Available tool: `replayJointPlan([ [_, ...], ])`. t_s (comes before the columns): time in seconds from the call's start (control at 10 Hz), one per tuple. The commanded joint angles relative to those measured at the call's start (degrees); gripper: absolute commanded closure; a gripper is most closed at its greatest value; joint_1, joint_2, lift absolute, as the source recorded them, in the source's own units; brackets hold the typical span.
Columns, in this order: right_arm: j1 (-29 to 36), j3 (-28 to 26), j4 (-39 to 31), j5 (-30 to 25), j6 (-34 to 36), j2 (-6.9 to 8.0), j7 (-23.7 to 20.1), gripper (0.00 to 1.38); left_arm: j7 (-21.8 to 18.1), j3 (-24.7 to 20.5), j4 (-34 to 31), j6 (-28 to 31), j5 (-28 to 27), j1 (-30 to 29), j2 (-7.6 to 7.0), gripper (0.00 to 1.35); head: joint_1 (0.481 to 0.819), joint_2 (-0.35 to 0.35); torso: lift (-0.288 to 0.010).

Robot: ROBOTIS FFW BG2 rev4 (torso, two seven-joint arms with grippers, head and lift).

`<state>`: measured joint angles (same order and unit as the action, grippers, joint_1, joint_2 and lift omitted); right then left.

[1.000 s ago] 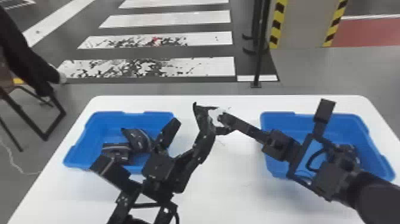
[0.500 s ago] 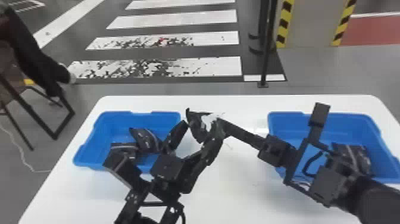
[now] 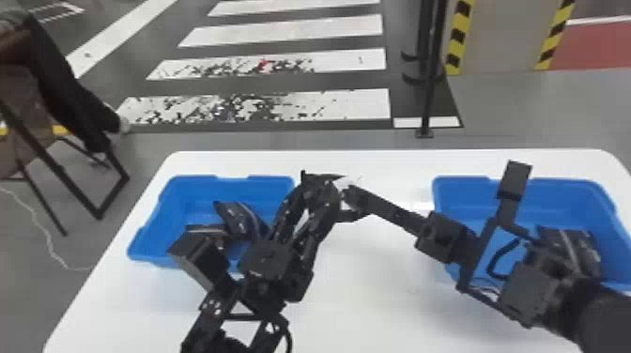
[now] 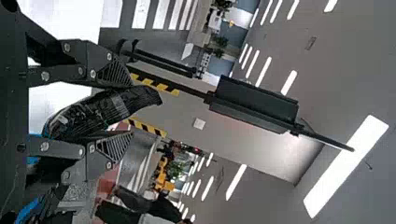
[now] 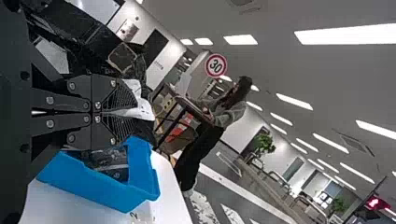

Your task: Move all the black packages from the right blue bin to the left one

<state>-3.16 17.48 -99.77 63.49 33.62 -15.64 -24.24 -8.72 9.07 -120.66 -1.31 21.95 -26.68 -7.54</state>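
In the head view my left gripper and right gripper meet above the table between the bins, at a black package with a white patch. In the left wrist view the left gripper is closing on the black package, which lies slanted between its fingers. The right gripper is shut on the white part of the package. Black packages lie in the left blue bin. Another black package lies in the right blue bin, partly behind the right arm.
The white table carries both bins. The left forearm covers the near right corner of the left bin; the right forearm crosses over the right bin. Beyond the table a black pole stands on the floor, and a chair is at the left.
The left gripper's fingers have drawn together around the package. The right gripper keeps hold of the white part, nearly still. The head view has shifted slightly, and the bins sit further right in it.
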Motion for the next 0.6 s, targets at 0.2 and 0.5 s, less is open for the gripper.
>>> replayJointPlan([
  [0.2, -0.36, 0.34, 0.98, 0.72, -1.56, 0.09, -0.10, 1.10, 0.90, -0.39, -1.75, 0.60, -2.30, -0.74, -0.02, 1.22, 0.695, 0.182, -0.140],
  [0.5, 0.06, -0.11, 2.81, 0.72, -3.95, -0.18, -0.63, 0.09, 4.50, -7.70, 0.36, -0.38, -12.01, 1.37, 1.30, 1.22, 0.695, 0.197, -0.140],
])
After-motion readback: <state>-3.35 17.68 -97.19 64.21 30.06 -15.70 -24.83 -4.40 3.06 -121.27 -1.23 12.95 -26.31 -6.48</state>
